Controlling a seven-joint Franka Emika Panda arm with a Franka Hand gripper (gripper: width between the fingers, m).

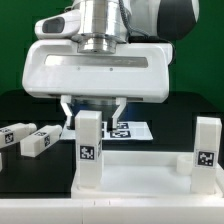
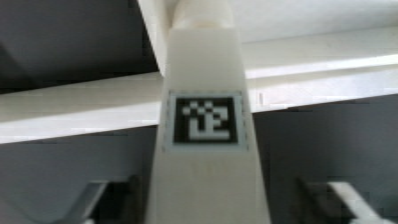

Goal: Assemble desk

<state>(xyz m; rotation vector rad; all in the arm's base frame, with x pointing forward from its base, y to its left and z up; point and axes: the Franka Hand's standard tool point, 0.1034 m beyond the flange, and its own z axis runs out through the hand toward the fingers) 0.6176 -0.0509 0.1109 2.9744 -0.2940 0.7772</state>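
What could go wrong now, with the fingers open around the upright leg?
The fingers flank the near leg with little gap. Rising off-centre could catch and tilt it if it is not fully seated. The two loose legs lie close together beside the tabletop, so picking one might nudge the other.

The exterior camera is sitting low, almost level with the large flat white plastic tabletop (image 1: 140,188), and is looking straight and closely at the arm's white two-finger gripper (image 1: 92,116), cutting off the arm above it. The wrist camera is riding just above that gripper (image 2: 222,200) and is looking down along its fingers (image 2: 103,200), so near that everything is blurring. Both views are sharing the upright white square-section leg (image 1: 90,150) (image 2: 210,100) bearing a black-and-white tag, which is standing between the fingers, and a strip of the tabletop beside it.
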